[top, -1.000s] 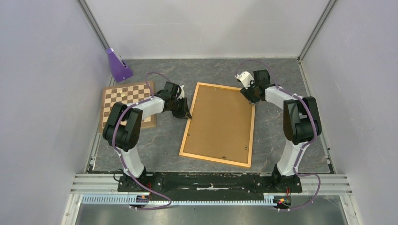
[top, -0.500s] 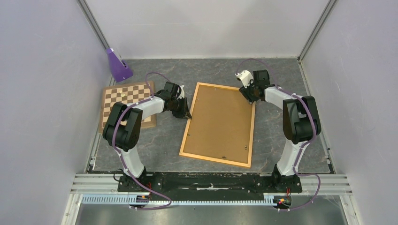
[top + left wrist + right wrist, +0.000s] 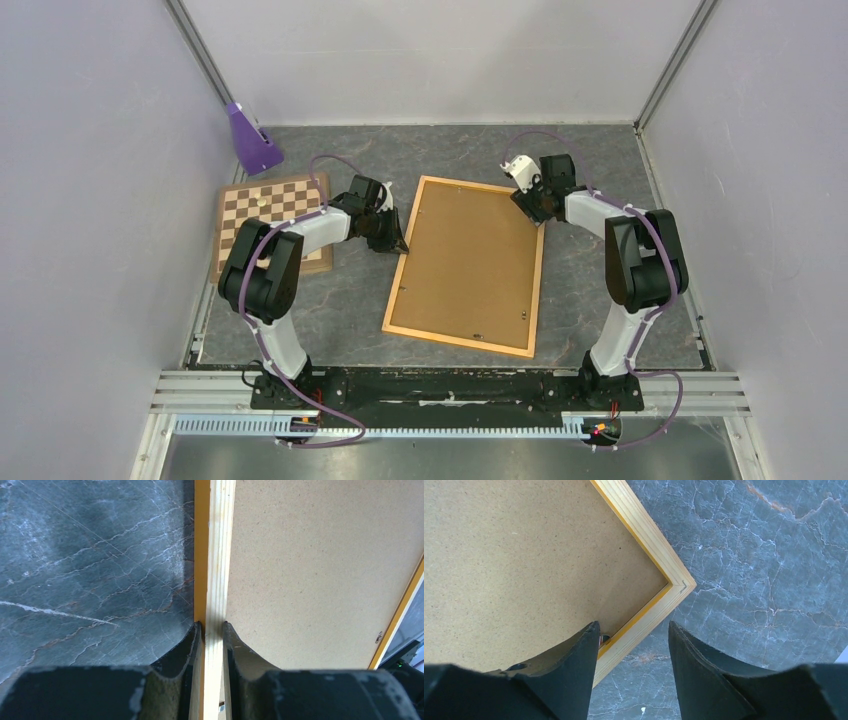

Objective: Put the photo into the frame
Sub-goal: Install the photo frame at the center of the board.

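The frame (image 3: 470, 265) lies face down mid-table, its brown fibreboard back up and its light orange rails around it. My left gripper (image 3: 397, 243) is at the frame's left rail. In the left wrist view that gripper (image 3: 212, 626) is shut on the pale rail (image 3: 215, 555), one finger on each side. My right gripper (image 3: 537, 215) is at the frame's far right corner. In the right wrist view it (image 3: 634, 625) stands open across the rail (image 3: 651, 615), one finger over the backing board (image 3: 524, 555) and the other over the table. The photo is out of view.
A brown-and-white chessboard (image 3: 270, 215) lies left of the left arm, with a purple wedge-shaped object (image 3: 250, 140) behind it at the back left. Small clips (image 3: 478, 336) sit near the frame's front rail. Grey walls close in the table on three sides.
The right wrist is still at the frame's far corner. The left arm and the frame have not moved.
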Motion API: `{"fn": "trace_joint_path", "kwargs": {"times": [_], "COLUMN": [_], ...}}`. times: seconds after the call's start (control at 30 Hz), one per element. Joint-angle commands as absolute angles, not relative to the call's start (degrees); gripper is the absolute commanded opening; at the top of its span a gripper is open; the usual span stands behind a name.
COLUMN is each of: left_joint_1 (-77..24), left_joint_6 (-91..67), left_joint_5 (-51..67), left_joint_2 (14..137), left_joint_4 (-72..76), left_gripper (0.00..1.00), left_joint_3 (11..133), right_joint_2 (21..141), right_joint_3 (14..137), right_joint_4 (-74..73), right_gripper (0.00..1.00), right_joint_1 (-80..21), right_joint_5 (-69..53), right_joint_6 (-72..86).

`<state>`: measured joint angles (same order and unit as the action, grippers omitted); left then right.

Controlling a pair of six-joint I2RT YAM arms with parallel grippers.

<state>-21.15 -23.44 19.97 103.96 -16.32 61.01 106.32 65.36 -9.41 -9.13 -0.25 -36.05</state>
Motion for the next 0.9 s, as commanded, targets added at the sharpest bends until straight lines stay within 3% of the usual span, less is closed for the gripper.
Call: {"fn": "trace_joint_path", "kwargs": {"times": [0.0,0.6,0.87], "left_joint_1": [-21.18,-19.16,-19.16], "left_joint_6": [-25.14,-27.05,-26.84], "left_joint_5": [15.23,13.05,13.28], "left_joint_2": [103.89,103.01,102.73], "left_joint_4": [-16.03,-15.47,-15.12], "left_gripper": [0.02,0.02,0.02], "left_joint_3": [59.54,57.74,57.57], "right_joint_2": [105.5,108.75,108.99], "right_joint_3": [63.92,67.06,66.41], "right_joint_4": [-15.28,-22.81,-22.16], "right_gripper": [0.56,0.53,0.59], "right_joint_1": [-8.53,-6.13,-4.63], "right_joint_5": [0.3,-3.43,-3.3], "right_joint_6": [-37.79,-35.74,-26.34]}}
